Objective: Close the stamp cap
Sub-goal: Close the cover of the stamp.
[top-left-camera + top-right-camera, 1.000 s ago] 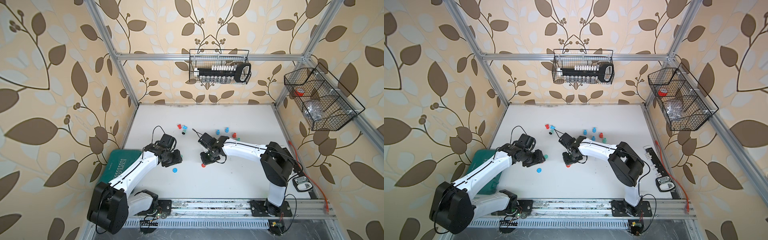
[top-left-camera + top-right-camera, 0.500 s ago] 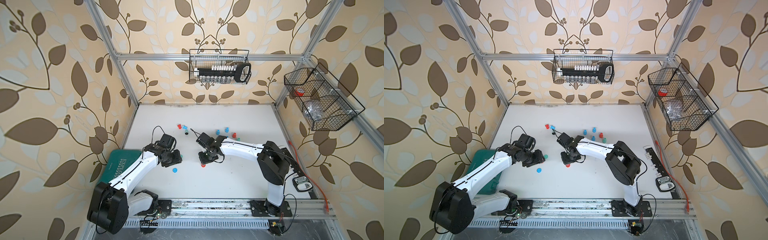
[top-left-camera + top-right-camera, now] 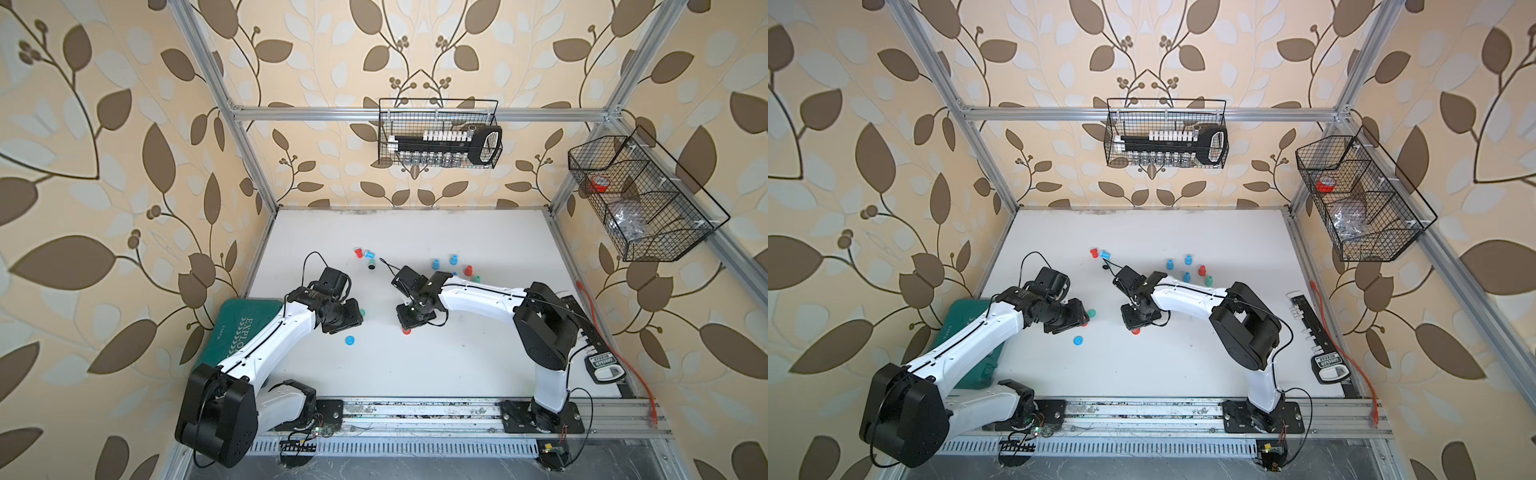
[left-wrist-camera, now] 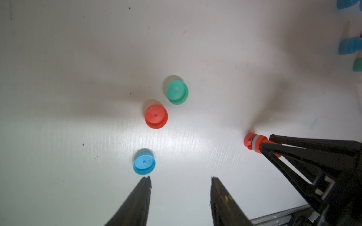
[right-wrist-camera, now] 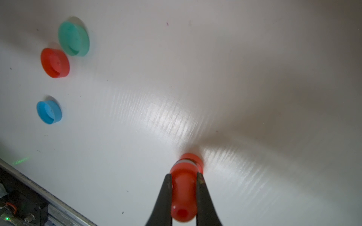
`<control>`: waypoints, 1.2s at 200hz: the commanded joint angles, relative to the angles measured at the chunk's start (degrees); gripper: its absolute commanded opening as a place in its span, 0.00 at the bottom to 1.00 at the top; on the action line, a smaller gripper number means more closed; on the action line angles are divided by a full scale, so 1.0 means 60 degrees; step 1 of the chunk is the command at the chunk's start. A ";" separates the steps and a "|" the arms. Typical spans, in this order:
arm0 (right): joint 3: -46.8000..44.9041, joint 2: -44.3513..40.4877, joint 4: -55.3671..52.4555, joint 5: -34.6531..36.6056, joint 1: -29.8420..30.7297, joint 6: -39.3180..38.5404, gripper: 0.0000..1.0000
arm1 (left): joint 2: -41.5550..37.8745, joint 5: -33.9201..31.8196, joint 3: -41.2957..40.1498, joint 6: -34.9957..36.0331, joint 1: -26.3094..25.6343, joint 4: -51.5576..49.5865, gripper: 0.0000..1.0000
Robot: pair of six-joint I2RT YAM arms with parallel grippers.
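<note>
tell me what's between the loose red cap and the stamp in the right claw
Nothing: only bare white table runs from the red cap to the red stamp in the right claw, as both wrist views show.

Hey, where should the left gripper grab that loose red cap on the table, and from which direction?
Grip the red cap by its round side wall, coming straight down from above: it lies flat, low and circular. Turn the left gripper so its jaws miss the green cap close beside it.
</note>
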 commanded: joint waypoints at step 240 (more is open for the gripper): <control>-0.0172 0.0228 -0.0293 0.0142 0.0078 -0.0262 0.02 | 0.0175 0.0273 0.0015 0.0209 0.0242 0.0157 0.50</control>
